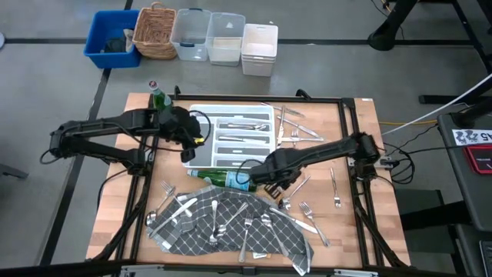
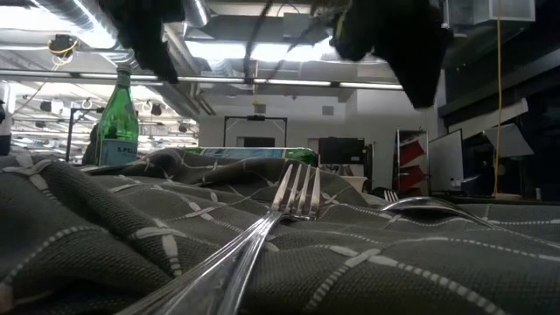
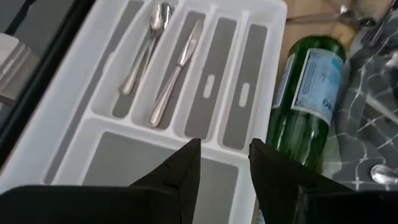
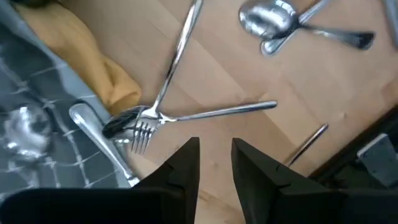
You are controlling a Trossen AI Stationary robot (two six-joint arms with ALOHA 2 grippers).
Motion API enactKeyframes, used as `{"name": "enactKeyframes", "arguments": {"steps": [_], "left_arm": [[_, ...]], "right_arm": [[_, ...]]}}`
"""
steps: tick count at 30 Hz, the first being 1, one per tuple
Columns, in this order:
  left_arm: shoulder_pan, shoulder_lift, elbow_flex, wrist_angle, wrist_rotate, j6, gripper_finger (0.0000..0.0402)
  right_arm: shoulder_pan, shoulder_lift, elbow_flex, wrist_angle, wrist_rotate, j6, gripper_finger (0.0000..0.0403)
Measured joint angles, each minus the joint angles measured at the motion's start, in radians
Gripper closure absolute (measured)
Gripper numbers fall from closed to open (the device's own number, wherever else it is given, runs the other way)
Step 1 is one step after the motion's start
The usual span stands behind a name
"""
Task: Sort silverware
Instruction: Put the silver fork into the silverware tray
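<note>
The silverware lies scattered: several pieces on the grey checked cloth (image 1: pixel 223 223) at the near edge, others on the bare wood at right (image 1: pixel 307 188), and some in the white tray (image 1: pixel 231 109). A spoon (image 3: pixel 149 43) and a knife (image 3: pixel 177 71) lie in tray compartments. My left gripper (image 3: pixel 224 149) hangs open over the tray's left end (image 1: pixel 187 146), holding nothing. My right gripper (image 4: pixel 214 146) stands open, pointing down above a fork (image 4: pixel 205 113) that crosses another piece on the wood, near the cloth's edge (image 1: pixel 269 178).
A green bottle (image 1: pixel 219 178) lies between tray and cloth; another (image 1: pixel 157 96) stands at the tray's far left corner. A yellowish fold (image 4: pixel 93 56) sits beside the crossed pieces. Black frame rails (image 1: pixel 350 138) border the table. Bins and a wicker basket (image 1: pixel 154 31) stand beyond the far edge.
</note>
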Motion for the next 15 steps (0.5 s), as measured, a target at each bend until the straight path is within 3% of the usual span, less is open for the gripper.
{"name": "enactKeyframes", "arguments": {"steps": [8,15], "left_arm": [[0.000,0.001,-0.071,0.001,0.000,-0.039,0.0276],[0.000,0.001,-0.091,0.002,0.000,-0.060,0.0276]], "right_arm": [[-0.001,-0.206,0.000,0.004,0.110,-0.009,0.0309],[-0.001,-0.377,-0.004,0.009,0.282,0.000,0.0309]]}}
